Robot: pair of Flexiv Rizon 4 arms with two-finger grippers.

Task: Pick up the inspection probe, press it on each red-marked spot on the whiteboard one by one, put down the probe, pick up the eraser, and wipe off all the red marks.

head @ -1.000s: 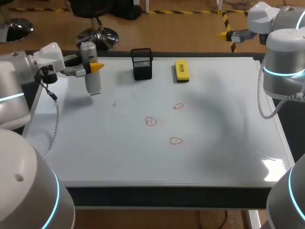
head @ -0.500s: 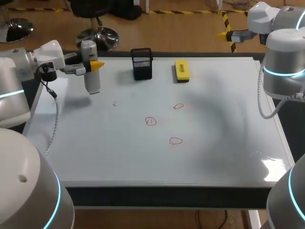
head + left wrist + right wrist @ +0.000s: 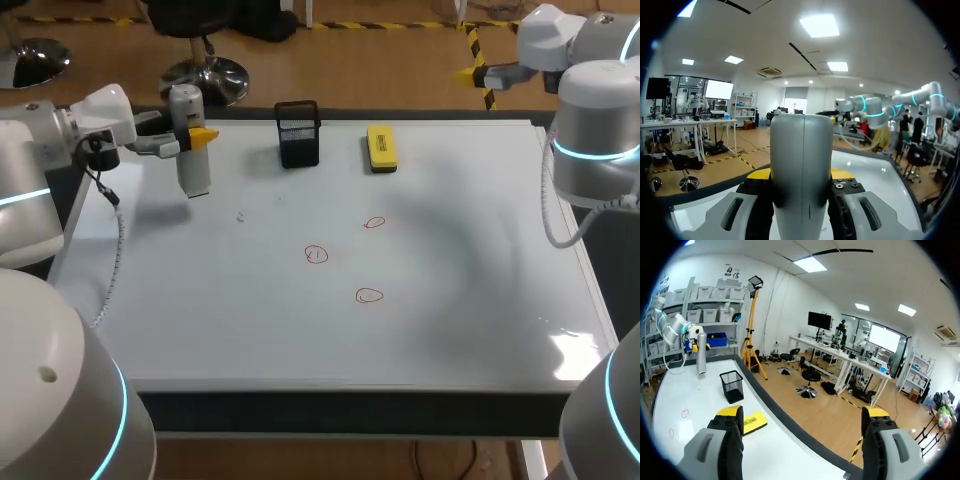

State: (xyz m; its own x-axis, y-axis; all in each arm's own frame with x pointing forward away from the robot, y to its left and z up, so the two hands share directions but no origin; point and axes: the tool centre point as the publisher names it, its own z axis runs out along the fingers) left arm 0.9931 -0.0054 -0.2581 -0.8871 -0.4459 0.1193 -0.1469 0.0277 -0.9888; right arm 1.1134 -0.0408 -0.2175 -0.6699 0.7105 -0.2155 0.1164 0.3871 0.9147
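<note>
Probe (image 3: 190, 150) upright at the whiteboard's (image 3: 450, 300) ten o'clock, pinched between my left fingers (image 3: 203, 136), likely for pressing the red marks (image 3: 316, 255). My right fingers (image 3: 730, 412) hang spread at two o'clock, out of the way.

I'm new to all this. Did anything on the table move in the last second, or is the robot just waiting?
Almost nothing. The left arm's wrist shifted very slightly, then stopped; the left gripper stays shut on the upright grey cylindrical probe. The three red circle marks, yellow block eraser, black mesh basket and the open right gripper stayed where they were.
</note>
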